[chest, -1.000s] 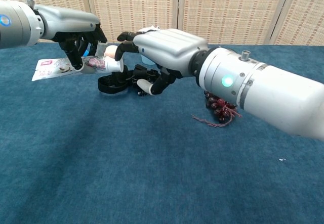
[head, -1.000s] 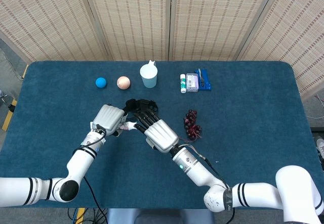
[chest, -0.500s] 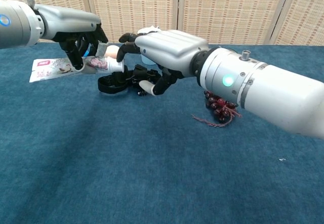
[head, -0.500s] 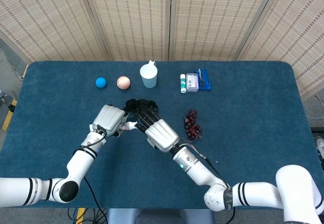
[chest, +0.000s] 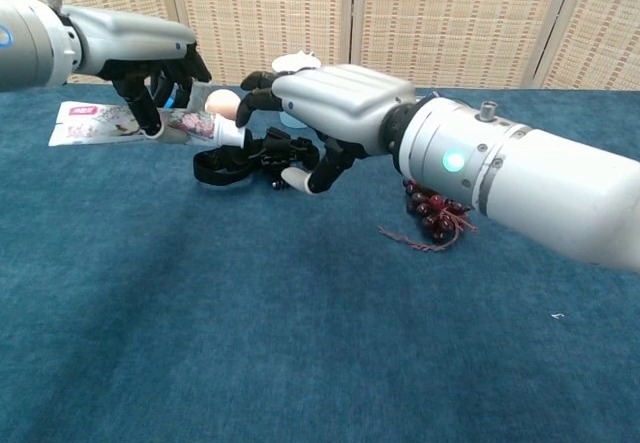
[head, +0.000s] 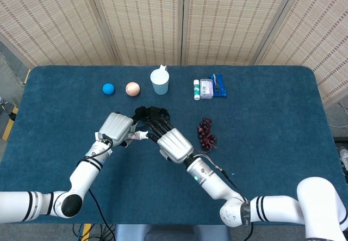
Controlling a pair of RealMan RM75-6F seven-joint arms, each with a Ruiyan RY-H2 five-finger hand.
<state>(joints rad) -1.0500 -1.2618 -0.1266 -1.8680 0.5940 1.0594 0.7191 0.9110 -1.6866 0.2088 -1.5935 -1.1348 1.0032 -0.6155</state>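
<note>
blue felt table (head: 272, 143) carries everything. landmark: black strap bundle (chest: 235, 163) at mid-table. nearest the robot, right hand (chest: 330, 103) hovers over the bundle's right side, fingers (chest: 300, 176) curled down, holding nothing, near the capped end of a printed tube (chest: 105, 123). left hand (chest: 150, 58), left of the bundle, grips the same tube, which it holds clear of the table. dark red bead string (head: 206, 133) lies right of the bundle, apart. beyond the bundle: blue ball (head: 108, 88), peach ball (head: 132, 88), pale cup (head: 160, 81); further right, a small pile of stationery (head: 209, 88).
</note>
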